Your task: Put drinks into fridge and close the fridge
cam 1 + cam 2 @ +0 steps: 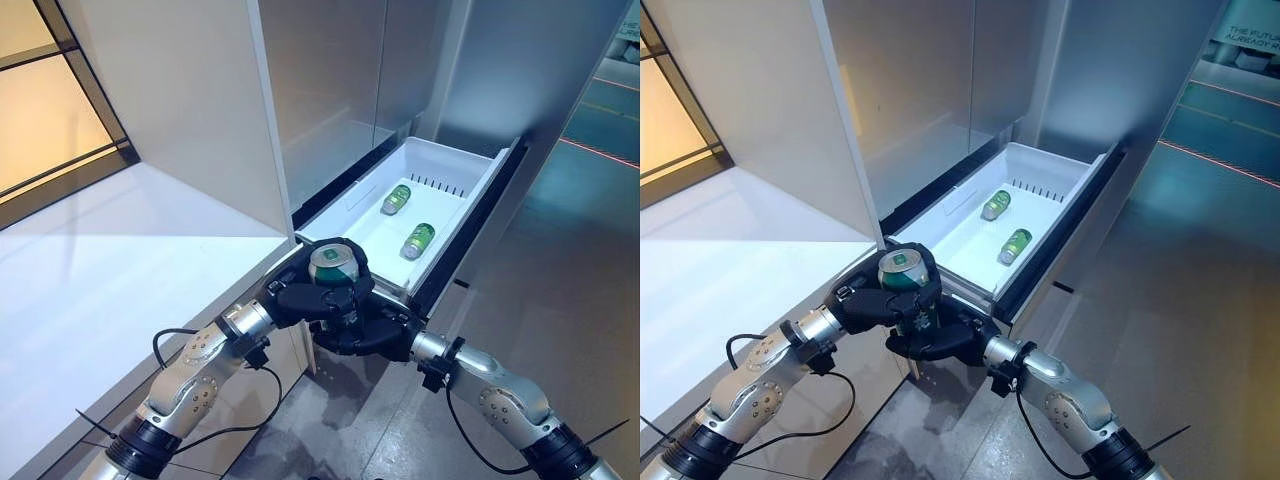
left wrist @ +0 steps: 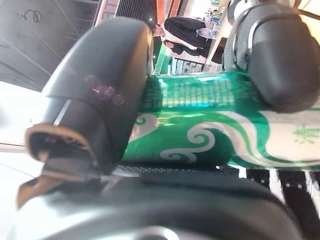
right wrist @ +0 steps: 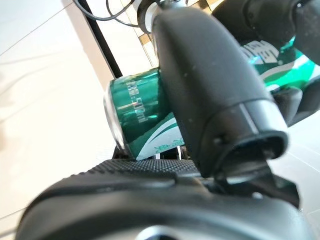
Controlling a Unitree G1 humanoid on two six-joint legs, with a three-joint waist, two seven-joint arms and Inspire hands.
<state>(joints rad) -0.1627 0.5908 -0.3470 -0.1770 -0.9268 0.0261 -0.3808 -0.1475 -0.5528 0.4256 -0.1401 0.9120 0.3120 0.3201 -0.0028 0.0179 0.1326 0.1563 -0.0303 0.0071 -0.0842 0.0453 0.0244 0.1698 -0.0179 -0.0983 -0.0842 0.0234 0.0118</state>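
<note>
We see a green can [image 1: 333, 265] standing upright, silver top up, just outside the near front corner of the white fridge drawer [image 1: 455, 165], which is pulled open. Two more green cans [image 1: 396, 199] [image 1: 418, 241] lie on their sides inside that drawer, well apart.

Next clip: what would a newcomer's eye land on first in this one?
First, the green can held upright at the centre, with the left robot hand and the right robot hand both wrapped round it, just in front of the open fridge drawer. Next, the two green cans lying on their sides in that white drawer, apart from each other.
</note>
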